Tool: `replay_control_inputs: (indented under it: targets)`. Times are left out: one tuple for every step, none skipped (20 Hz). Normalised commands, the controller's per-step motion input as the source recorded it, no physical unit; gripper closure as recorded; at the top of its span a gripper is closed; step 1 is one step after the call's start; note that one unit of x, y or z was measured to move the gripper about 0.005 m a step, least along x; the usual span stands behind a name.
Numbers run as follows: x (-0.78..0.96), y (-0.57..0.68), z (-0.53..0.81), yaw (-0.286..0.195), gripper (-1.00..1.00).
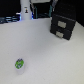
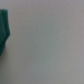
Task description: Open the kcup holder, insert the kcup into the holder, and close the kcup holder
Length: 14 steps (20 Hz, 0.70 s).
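And there's the kcup (image 1: 19,64), a small white tapered pod with a green patterned lid, sitting near the front of the pale, smooth table (image 1: 45,55). Well apart, toward the back on the exterior view's right, the black boxy kcup holder (image 1: 62,25), both drawers shut. Background's dark and blurred. The gripper's state? Cannot tell.

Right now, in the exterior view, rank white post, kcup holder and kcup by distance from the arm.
Gripper indistinct; ranked from the arm.
1. white post, top, view's left.
2. kcup holder, upper right.
3. kcup, lower left.
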Motion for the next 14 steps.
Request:
replay_control_inputs:
  targets:
    - [-0.04, 0.20, 0.07, -0.030, -1.00]
    - [-0.19, 0.50, 0.14, -0.122, -1.00]
    - [-0.13, 0.36, 0.13, -0.086, -1.00]
    - [-0.23, 0.52, 0.14, -0.138, -1.00]
    - [-0.25, 0.54, 0.13, -0.140, -1.00]
    - [-0.27, 0.56, 0.13, -0.139, -1.00]
    - [-0.31, 0.67, 0.10, -0.141, -1.00]
    - [-0.31, 0.75, 0.07, -0.140, -1.00]
    - [-0.30, 0.78, 0.03, -0.137, -1.00]
    - [-0.32, 0.77, 0.02, -0.131, -1.00]
    - [-0.32, 0.71, 0.00, -0.150, -1.00]
    - [-0.32, 0.78, 0.01, -0.131, -1.00]
    - [-0.34, 0.78, 0.01, -0.128, -1.00]
    - [-0.36, 0.78, 0.00, -0.124, -1.00]
